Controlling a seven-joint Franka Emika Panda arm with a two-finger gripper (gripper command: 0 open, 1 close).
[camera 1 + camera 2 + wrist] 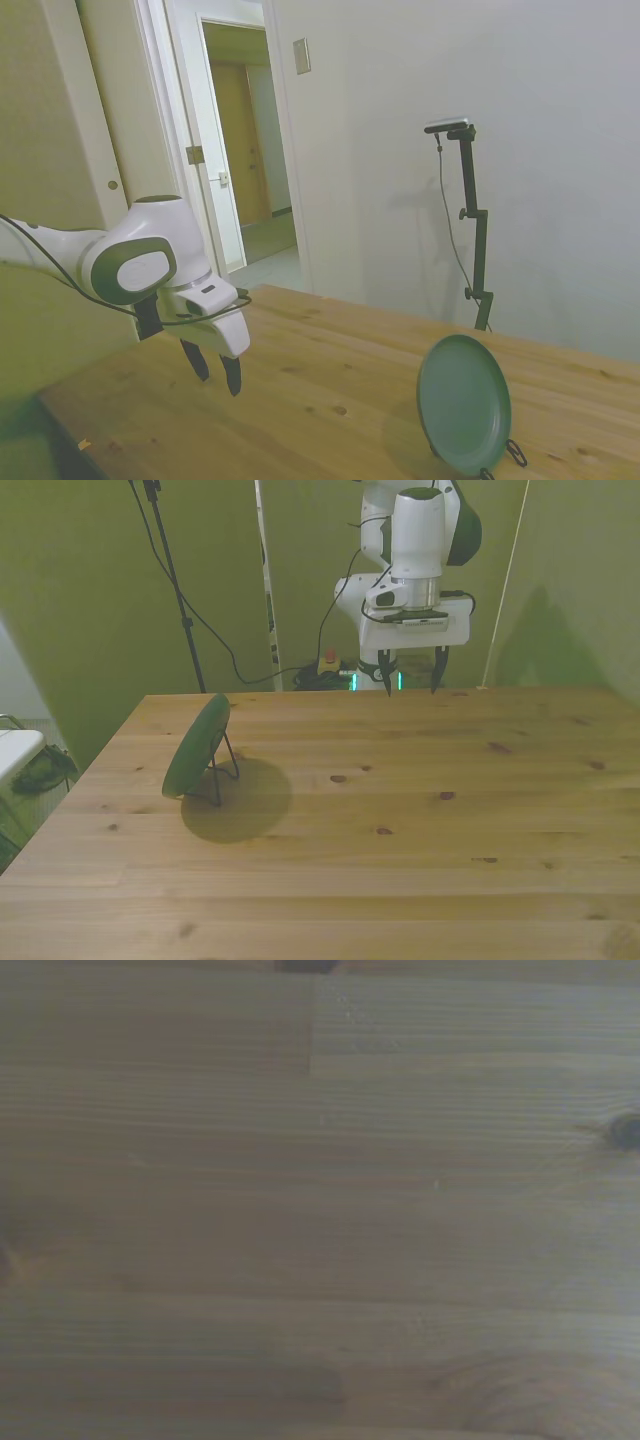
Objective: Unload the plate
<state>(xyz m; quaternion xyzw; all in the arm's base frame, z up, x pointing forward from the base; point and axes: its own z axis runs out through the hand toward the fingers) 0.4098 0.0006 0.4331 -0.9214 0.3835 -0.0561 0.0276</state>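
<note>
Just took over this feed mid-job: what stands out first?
The plate stands nearly upright in a thin wire stand near the front view's left side of the wooden table. The gripper hangs apart from it over the far edge, fingers open and empty.

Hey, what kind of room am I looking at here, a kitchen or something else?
Probably a lab or test room, not a kitchen: a white robot arm reaches over a bare wooden table, a lone green plate leans in a wire stand, and cables trail down a plain wall.
</note>
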